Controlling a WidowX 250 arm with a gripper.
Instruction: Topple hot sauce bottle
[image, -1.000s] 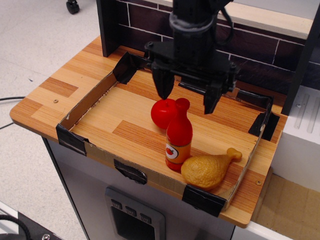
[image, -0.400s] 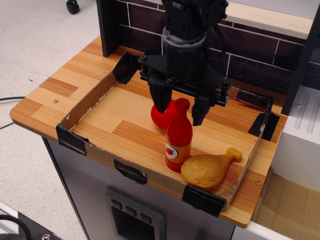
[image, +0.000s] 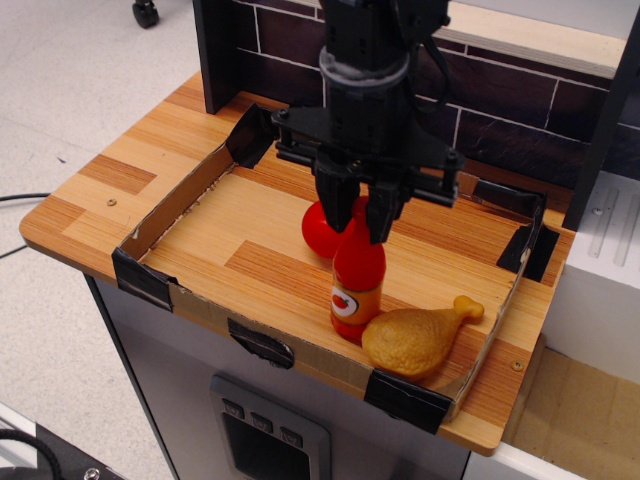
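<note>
Observation.image shows the gripper (image: 357, 217) pinched on the upright bottle's (image: 356, 287) cap, beside the ball (image: 322, 232)

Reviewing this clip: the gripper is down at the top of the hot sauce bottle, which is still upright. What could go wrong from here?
The chicken drumstick touches the hot sauce bottle's base, so it may block a fall that way or get pushed. The red ball right behind could be knocked rolling. The gripper is around only the cap, so the bottle might slip free and stay standing.
</note>
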